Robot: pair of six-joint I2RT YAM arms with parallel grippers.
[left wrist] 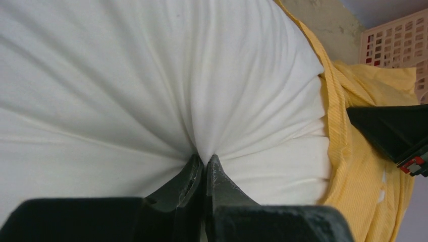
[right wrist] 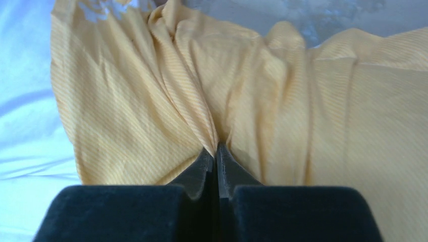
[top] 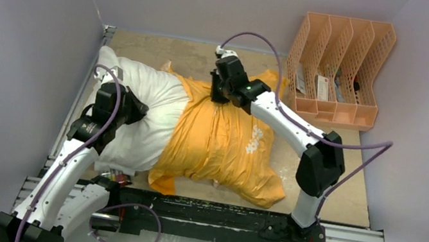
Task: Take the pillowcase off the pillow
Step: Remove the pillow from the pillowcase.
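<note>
Pillow long axis left–right, bare end left; pillowcase covers right half. Clamped: left fingers on pillow, right fingers on pillowcase.

The surface is a worn tan board with pale scuffed patches, walled on three sides; the pillow lies across its left and middle, its left end bare and white, overhanging the left edge a little; the orange-yellow pillowcase covers the pillow's right part, its loose corners spread flat on the board at the near side; a peach file rack stands in the far right corner, just beside the cover's far corner.
</note>
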